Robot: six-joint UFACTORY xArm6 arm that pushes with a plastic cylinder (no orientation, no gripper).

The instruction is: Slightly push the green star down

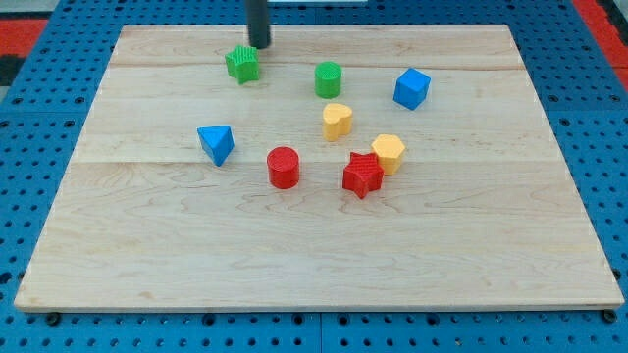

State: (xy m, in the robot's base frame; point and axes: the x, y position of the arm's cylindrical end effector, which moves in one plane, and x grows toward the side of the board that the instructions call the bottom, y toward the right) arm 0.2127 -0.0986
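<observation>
The green star (241,64) lies near the top of the wooden board (147,265), left of centre. My tip (258,45) is just above and slightly right of the star, close to or touching its upper right edge. The rod rises out of the view's top.
A green cylinder (328,78) lies right of the star, and a blue cube (412,88) further right. A yellow heart (337,121), a yellow hexagon (389,153), a red star (362,175), a red cylinder (283,167) and a blue triangle (216,143) lie lower down.
</observation>
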